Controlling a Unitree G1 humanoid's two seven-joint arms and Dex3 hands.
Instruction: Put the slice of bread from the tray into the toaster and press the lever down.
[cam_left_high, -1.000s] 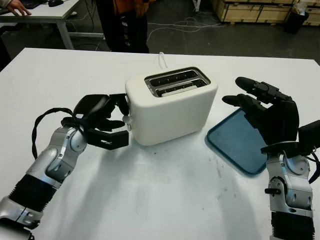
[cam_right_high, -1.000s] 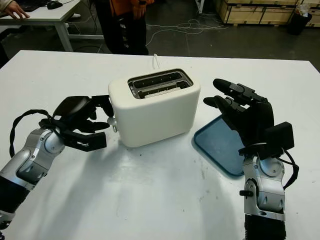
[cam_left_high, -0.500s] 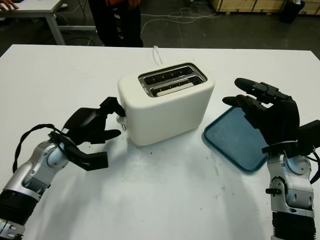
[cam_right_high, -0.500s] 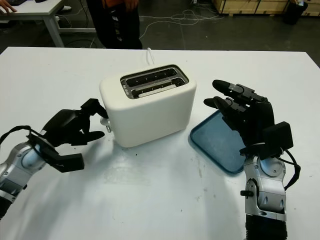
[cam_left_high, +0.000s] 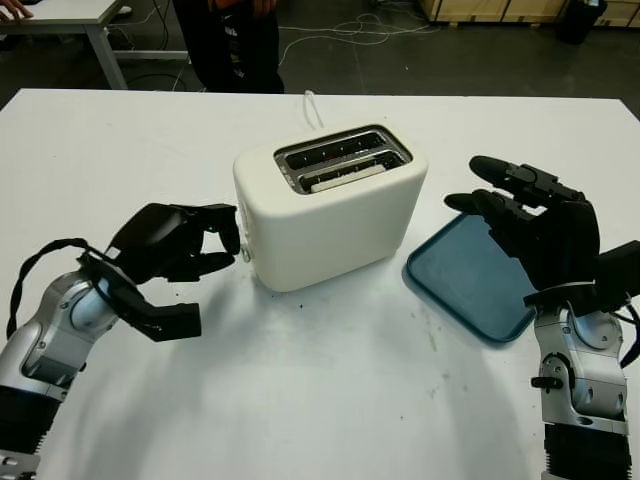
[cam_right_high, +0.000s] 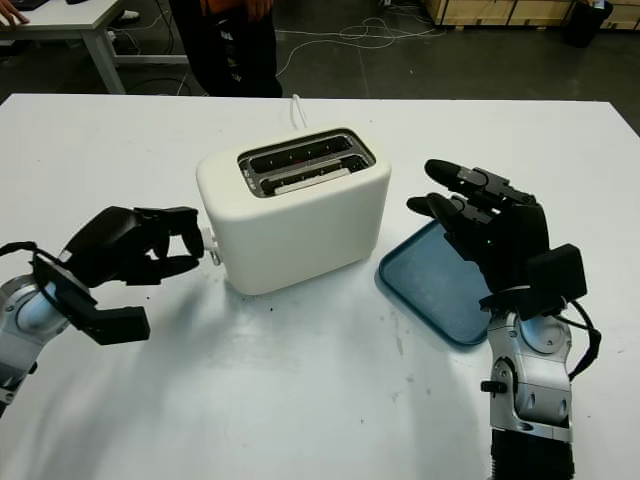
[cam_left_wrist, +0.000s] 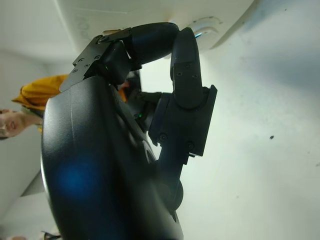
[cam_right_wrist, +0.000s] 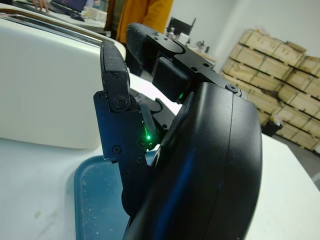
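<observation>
Left eye view, nearest first: the left hand (cam_left_high: 178, 245), glossy black shell on a silver jointed arm with a black cable looped behind, sits low over the matte white tabletop (cam_left_high: 330, 400), fingers curled and gripping nothing. Half a second ago it stood closer to the toaster with a fingertip up by the lever; now it has drawn back and risen a touch, and its fingertips (cam_left_high: 228, 222) sit just beside the small pale lever (cam_left_high: 244, 256), which is down near the bottom of the end wall. From the left wrist view I cannot tell whether a finger touches it.

Across on the other side, the right hand (cam_left_high: 530, 225) is open, raised upright above the near edge of the tray (cam_left_high: 455, 285), holding nothing, and has not moved from a second ago. That tray is a flat blue rectangle with rounded corners and a low rim, faintly dusted with crumbs in the right wrist view, and no bread lies on it.

Middle of the tabletop: the toaster (cam_left_high: 335, 225), a smooth cream box with rounded edges, set at an angle, its right end near the tray corner. Two dark metal-lined slots open on top, and the bread (cam_left_high: 345, 176) shows as a pale strip sunk in the nearer slot, well clear of both hands. A white cord (cam_left_high: 313, 108) runs off behind it.

Beyond the far edge, a person (cam_left_high: 225, 40) in dark trousers stands on the grey floor.
</observation>
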